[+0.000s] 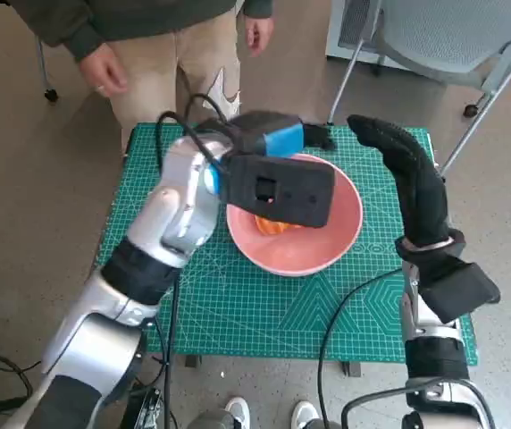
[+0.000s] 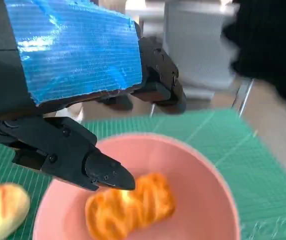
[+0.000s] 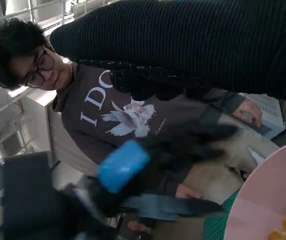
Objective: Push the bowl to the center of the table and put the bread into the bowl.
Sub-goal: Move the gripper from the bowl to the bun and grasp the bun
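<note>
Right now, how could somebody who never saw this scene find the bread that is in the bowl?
Find the green mat covering the small table, then the pink bowl near its middle. The bread lies inside it, under the left hand: golden-orange and ridged, unlike the paler, smooth bread roll on the mat outside the bowl.

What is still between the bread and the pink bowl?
Nothing visible: one orange bread already lies inside the pink bowl, under the left hand, which holds nothing. A second roll sits on the green mat beside the bowl's rim.
</note>
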### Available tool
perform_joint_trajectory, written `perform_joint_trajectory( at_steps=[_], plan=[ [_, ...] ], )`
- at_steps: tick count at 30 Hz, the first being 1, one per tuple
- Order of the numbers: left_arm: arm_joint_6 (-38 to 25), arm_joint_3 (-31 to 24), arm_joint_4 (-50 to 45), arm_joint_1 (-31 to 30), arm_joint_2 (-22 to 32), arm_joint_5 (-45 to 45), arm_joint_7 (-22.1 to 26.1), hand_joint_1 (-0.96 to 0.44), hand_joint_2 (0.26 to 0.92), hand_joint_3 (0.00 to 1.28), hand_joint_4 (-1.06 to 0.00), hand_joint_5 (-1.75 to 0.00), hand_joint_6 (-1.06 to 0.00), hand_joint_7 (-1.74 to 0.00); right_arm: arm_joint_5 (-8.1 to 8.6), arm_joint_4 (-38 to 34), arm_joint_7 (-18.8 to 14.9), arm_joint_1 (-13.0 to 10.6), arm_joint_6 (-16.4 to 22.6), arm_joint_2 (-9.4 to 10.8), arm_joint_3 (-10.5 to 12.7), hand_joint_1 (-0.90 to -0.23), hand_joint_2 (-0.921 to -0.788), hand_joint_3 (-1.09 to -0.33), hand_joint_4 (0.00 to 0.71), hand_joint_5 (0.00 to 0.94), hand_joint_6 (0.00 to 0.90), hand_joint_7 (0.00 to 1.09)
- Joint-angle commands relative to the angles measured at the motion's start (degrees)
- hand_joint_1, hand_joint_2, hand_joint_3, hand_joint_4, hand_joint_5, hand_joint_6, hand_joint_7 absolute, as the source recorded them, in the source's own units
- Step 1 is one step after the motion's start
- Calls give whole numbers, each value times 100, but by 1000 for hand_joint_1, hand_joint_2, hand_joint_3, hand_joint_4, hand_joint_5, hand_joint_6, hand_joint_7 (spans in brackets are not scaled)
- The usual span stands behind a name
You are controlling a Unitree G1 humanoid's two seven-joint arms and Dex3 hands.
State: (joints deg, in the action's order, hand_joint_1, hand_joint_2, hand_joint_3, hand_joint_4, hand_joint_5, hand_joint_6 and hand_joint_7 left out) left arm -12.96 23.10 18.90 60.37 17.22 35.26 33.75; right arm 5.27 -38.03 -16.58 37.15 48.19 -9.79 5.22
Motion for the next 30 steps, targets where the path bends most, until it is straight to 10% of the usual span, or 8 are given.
perform_joint_trajectory(
  at_steps=[1, 18, 30],
  plan=[
    [-71, -437, -890, -505, 489, -93, -67, -445, 824, 15, -158, -8, -314, -31, -70, -115, 58, -60, -10, 33, -30, -707, -921, -850, 186, 2, -1, 483],
    [341, -1883, -3064, -2153, 1622, -363, -598, -564, 838, 4, -114, 0, -316, -11, 111, -401, -121, 107, 20, 143, -98, -704, -921, -847, 187, 2, -1, 484],
    [298, -1928, -3029, -2632, 2031, -330, -410, -620, 784, 0, -70, 0, -287, 0, 174, -544, -287, 231, 39, 165, -106, -705, -921, -844, 188, 2, 0, 484]
  ],
)
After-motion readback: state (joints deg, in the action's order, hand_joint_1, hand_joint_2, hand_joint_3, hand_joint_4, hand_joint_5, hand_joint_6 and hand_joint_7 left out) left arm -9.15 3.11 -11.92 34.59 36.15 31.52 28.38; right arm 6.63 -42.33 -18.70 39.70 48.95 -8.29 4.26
